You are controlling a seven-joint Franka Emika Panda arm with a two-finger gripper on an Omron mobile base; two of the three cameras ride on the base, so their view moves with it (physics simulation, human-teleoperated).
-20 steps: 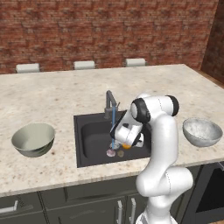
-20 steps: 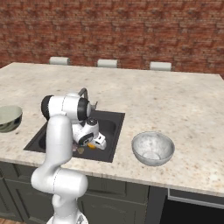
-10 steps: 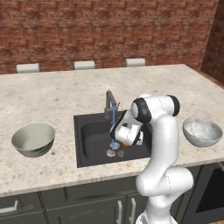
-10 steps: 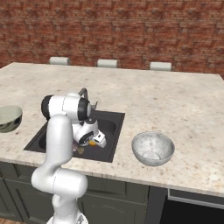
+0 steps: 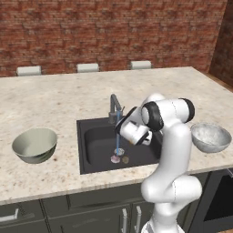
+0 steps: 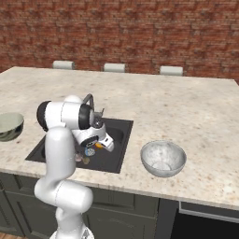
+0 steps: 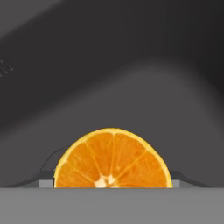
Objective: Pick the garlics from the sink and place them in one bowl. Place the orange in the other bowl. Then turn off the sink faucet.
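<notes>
Gripper, centre frame, jaws clamped on the orange; hasty swing toward the mottled bowl risks dropping it.

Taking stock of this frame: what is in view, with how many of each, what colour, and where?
counter: one, pale speckled stone, across the middle
sink: one, dark charcoal, set in the counter
faucet: one, dark grey, behind the sink
water stream: one, blue, falling into the sink
garlics: two, pinkish-white and brown, on the sink floor
plain bowl: one, green-grey, on the counter on the left
mottled bowl: one, whitish-grey, on the counter on the right
orange: one, bright orange, between the pincer tips
chair backs: three, white, beyond the far counter edge
brick wall: one, red-brown, behind
cabinets: dark grey, under the counter
arm: one, white, over the sink
pincer: one, dark, closed on the orange
</notes>
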